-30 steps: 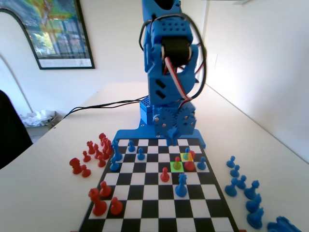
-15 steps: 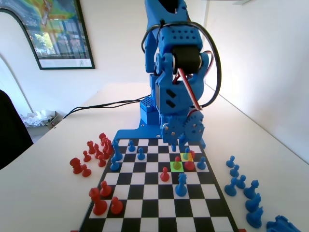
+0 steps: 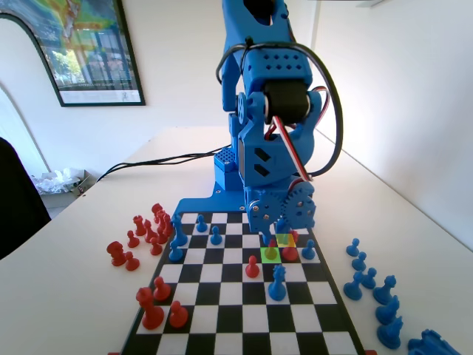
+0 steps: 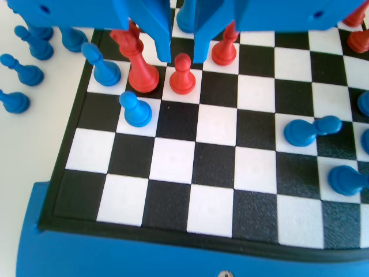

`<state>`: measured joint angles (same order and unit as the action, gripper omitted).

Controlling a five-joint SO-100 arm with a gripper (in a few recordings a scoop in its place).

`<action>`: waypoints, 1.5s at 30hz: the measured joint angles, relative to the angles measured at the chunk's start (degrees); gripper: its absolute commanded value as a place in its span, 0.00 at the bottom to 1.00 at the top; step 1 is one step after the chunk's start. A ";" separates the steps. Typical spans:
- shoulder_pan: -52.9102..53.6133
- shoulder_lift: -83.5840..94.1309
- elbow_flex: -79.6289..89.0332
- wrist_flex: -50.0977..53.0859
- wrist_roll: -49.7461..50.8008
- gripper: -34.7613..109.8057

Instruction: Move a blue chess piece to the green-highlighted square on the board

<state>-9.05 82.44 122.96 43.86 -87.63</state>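
Claw (image 4: 182,56) lower (nearer the board (image 4: 219,173))

— What does the arm hide in the fixed view?
— The gripper (image 3: 279,231) covers part of the yellow square (image 3: 287,239) and whatever stands on it.

— And in the wrist view?
— The jaws' upper parts are cut by the top edge; a blue piece (image 4: 185,17) behind them shows only partly.
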 measured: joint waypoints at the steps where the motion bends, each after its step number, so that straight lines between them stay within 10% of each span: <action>1: 0.00 -0.18 0.00 0.18 0.00 0.29; 45: 3.87 3.34 -2.11 8.70 -4.57 0.25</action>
<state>-5.19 85.78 120.85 52.56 -92.20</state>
